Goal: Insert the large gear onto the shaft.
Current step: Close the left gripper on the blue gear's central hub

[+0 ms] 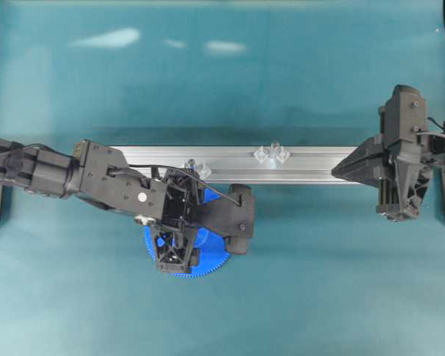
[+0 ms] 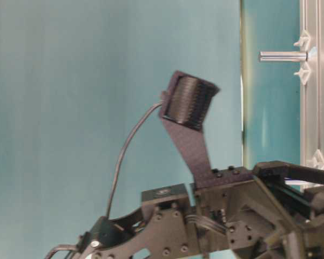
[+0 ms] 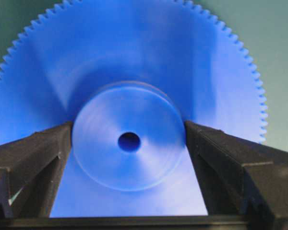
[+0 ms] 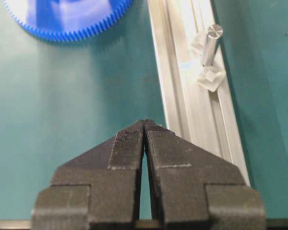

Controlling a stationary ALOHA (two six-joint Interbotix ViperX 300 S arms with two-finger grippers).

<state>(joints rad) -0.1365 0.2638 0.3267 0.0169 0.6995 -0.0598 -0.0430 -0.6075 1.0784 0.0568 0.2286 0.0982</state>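
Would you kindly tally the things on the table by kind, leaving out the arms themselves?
Large gear, blue: 1
Shaft pins, silvery, upright on the rail: 2 (one, one)
Clear brackets flanking the pins: 4 (e.g.)
Aluminium rail: 1
Total: 8

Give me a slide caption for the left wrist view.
Open left end effector straddling the raised hub of the large gear, fingers on either side, centre hole visible.
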